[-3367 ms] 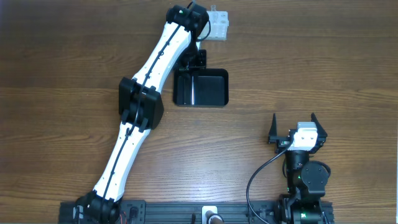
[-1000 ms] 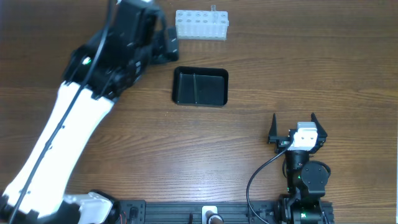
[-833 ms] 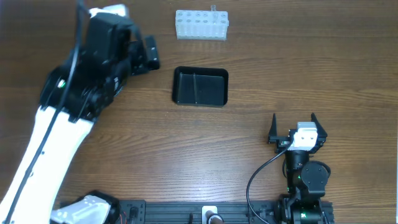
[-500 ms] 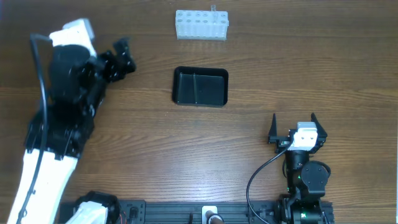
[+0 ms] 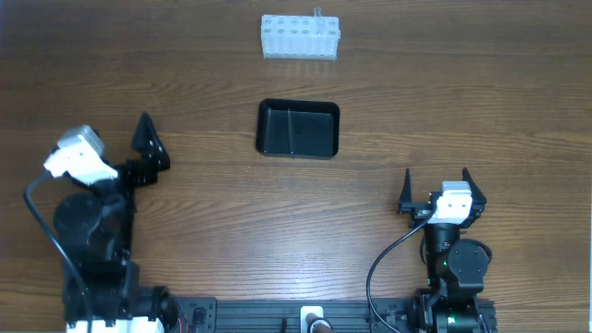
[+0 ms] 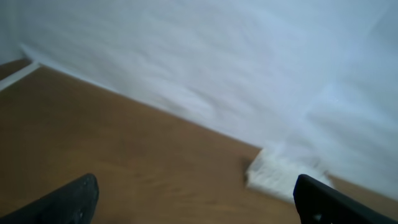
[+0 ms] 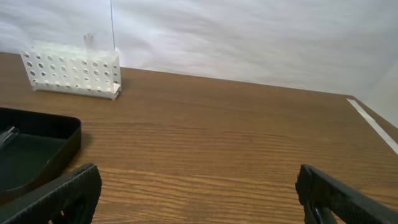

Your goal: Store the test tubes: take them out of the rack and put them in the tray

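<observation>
While the left gripper and right gripper both gape open, one test tube stands in the single far rack and a second tube lies in the single tray.

brown wood-grain desk, pretty much the whole surface | plain white wall right behind the desk's far edge | thin white strip along one desk edge, no idea what it is

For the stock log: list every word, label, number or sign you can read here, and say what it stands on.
None: no readable text in any view.
The rack, the tray and the table show no print or labels.
Any marks on the arms' base fittings are too small to read.
</observation>
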